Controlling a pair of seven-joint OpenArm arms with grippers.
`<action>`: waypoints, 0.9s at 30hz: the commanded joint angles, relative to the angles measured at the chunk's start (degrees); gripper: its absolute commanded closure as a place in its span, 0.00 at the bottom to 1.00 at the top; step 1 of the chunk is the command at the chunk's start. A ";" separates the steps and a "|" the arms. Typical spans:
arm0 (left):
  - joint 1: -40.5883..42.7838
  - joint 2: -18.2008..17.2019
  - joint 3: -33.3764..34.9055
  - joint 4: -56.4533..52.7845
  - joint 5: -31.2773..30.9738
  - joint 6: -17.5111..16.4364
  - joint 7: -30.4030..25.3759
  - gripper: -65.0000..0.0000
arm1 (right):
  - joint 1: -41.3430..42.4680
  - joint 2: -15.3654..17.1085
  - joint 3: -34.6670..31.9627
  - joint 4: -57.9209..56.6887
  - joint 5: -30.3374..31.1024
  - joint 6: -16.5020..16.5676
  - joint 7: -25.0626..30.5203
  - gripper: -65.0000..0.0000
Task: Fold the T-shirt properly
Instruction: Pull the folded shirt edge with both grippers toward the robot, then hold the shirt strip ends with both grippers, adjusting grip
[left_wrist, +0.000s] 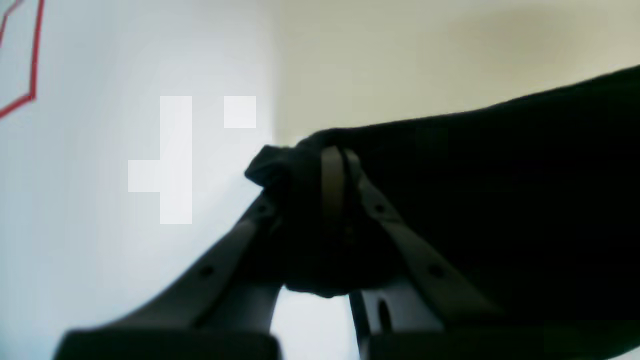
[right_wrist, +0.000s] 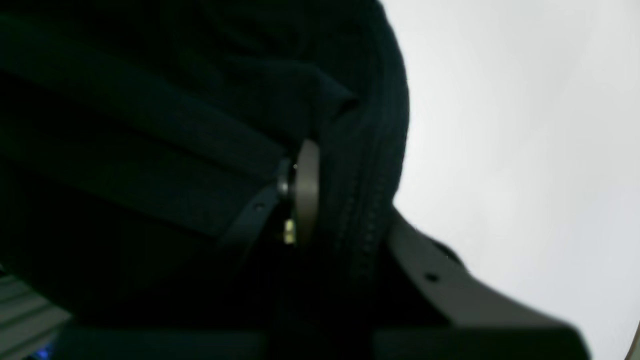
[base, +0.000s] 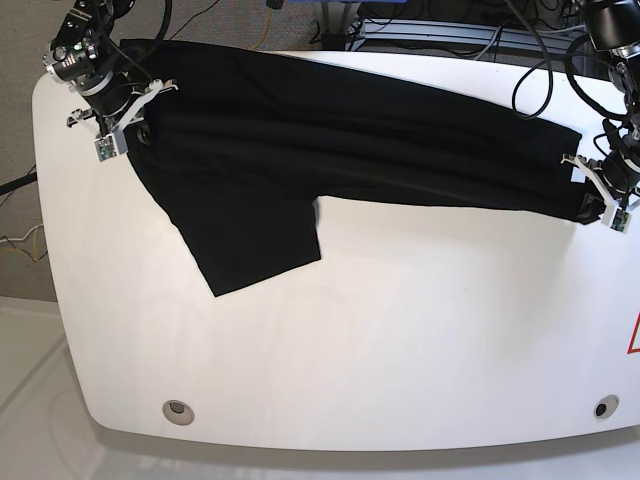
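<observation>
White table (base: 400, 340) carries the black T-shirt (base: 330, 150) stretched across its far side, one sleeve trailing forward; right gripper (base: 125, 120) and left gripper (base: 598, 195) each pinch an end; spreading seems underway, so next lay it flat.

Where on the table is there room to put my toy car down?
The white table is bare across the whole near half, below the T-shirt and beside its hanging sleeve. The far edge is crowded: the shirt stretches between the left gripper and right gripper, both clamped on it.
</observation>
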 joint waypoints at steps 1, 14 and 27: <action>0.53 -1.64 -0.74 0.75 0.05 1.26 -1.29 1.00 | -0.26 1.00 0.63 1.09 -1.22 -0.53 0.56 1.00; 2.55 0.30 -0.56 0.66 0.75 1.34 -1.29 1.00 | -1.05 0.91 0.54 -0.76 -1.22 -0.53 0.56 1.00; 2.37 5.04 -0.56 0.66 7.96 1.21 -1.38 1.00 | -0.35 0.91 0.45 -7.97 -1.31 -0.53 0.73 1.00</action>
